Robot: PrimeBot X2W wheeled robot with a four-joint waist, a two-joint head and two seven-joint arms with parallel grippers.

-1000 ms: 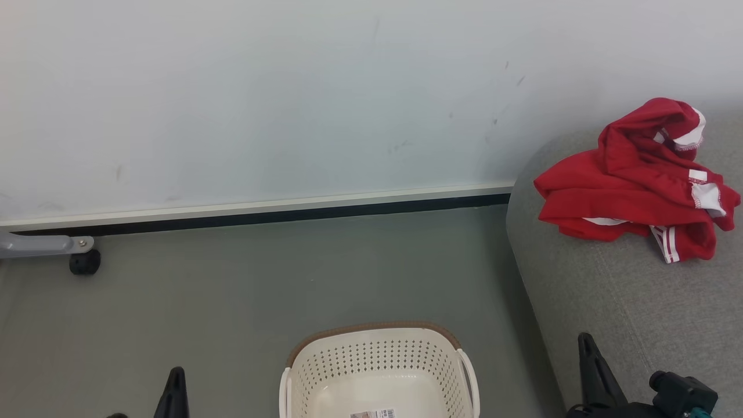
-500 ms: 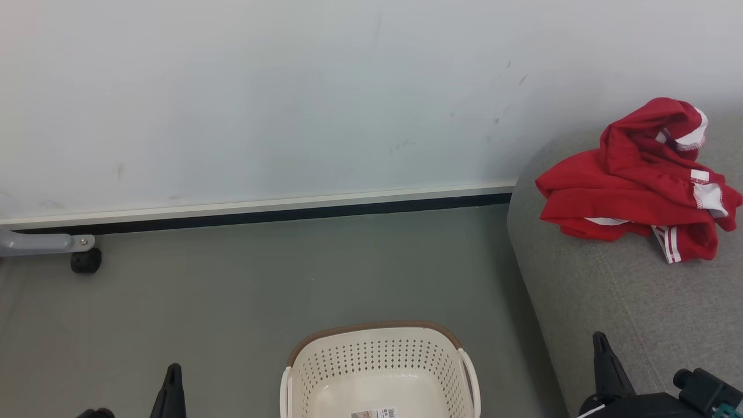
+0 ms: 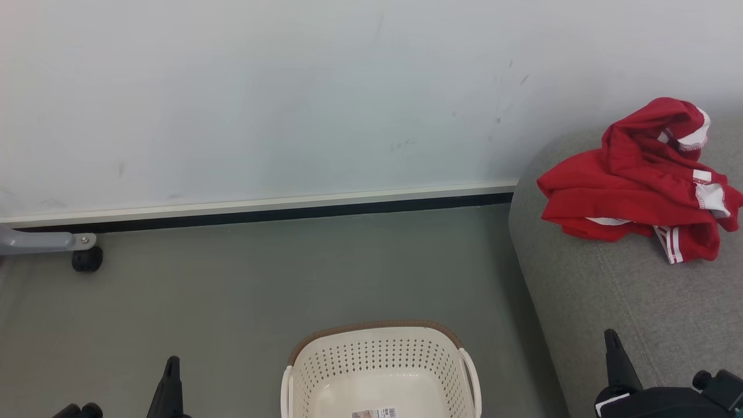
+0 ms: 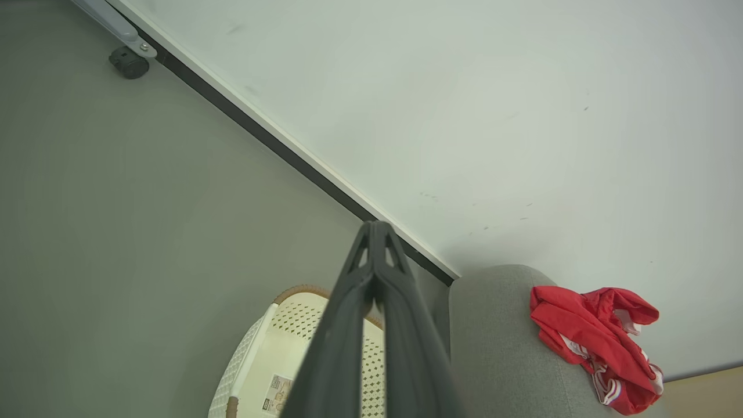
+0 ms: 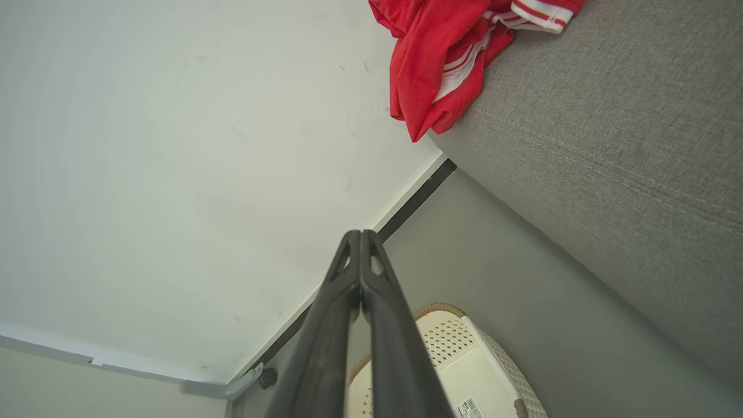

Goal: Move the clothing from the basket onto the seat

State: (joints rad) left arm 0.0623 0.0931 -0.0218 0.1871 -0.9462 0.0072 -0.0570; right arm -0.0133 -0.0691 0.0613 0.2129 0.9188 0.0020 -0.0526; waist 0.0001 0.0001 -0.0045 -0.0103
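Upright on the grey floor (image 3: pixel 232 290), mouth up: the basket (image 3: pixel 377 357), cream with a brown rim and perforated walls. Inside, a bare cream bottom with a printed label (image 3: pixel 373 413) stuck to it, and no fabric on it.

On the seat (image 3: pixel 609 302), to the right of the basket and against the pale wall (image 3: pixel 290 87): the clothing (image 3: pixel 633 191), a crumpled red heap with white trim. Long axis of the heap across the head view, left to right. One fold humped up at the far right end; a white-striped hem pointing toward the seat's near edge. Lies wholly on the grey cushion, well apart from the basket.

Left gripper (image 3: pixel 171 366) at the lower left of the head view, above the floor just left of the basket, fingers pressed together with nothing between them. Right gripper (image 3: pixel 609 339) at the lower right, over the near part of the seat, fingers likewise pressed tip to tip and pinching nothing. Clothing well apart from both: farther along the seat beyond the right gripper, and across the basket from the left one.

By the dark baseboard at the far left, a small black caster (image 3: pixel 87 259) under a grey leg
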